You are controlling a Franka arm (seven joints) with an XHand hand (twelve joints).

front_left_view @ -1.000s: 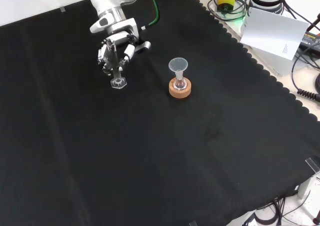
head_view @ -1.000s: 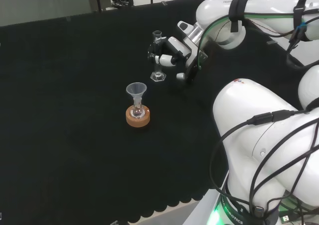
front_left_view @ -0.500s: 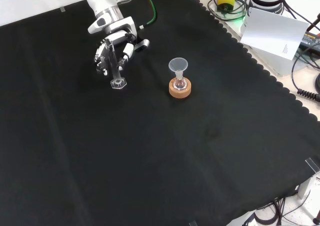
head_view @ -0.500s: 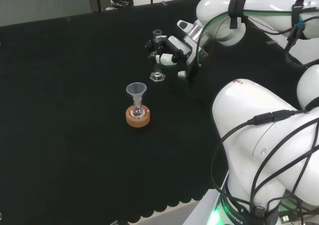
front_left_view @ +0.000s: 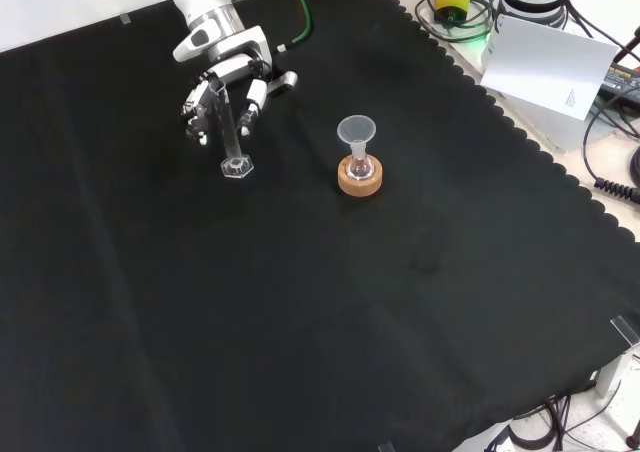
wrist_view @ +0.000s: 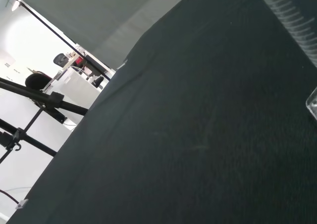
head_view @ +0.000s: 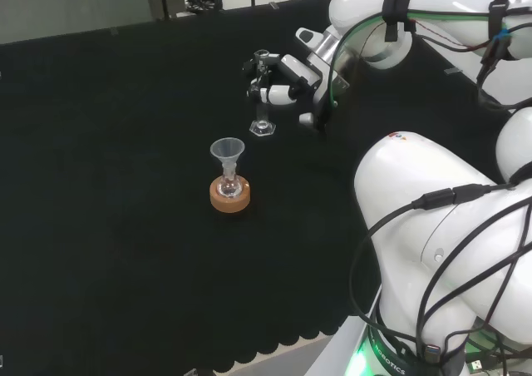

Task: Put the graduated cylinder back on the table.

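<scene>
Count: you have one graduated cylinder (front_left_view: 233, 132), one small flask (front_left_view: 359, 162) with one funnel (front_left_view: 355, 130) in its neck, and one cork ring (front_left_view: 359, 179) under that flask.
Graduated cylinder: it stands upright on the black cloth (front_left_view: 330, 302), its hexagonal foot flat on the cloth in the front view; in the head view you see it (head_view: 263, 93) left of the white arm links.
Wrist view: you see a ribbed clear strip at one corner, probably the cylinder's wall (wrist_view: 292, 21), though it is too close to be sure.
Hand: the hand (front_left_view: 225, 82) sits at the cylinder's upper part, its fingers spread and only slightly bent on either side of the tube.
Grip: you can read the fingers as let go rather than clasping; whether a fingertip is touching the glass is hard to tell from either view.
Hand in head view: it (head_view: 287, 81) is just right of the cylinder's top.
Flask and funnel: they stand on the cork ring to the right of the cylinder in the front view, well apart from the hand.
</scene>
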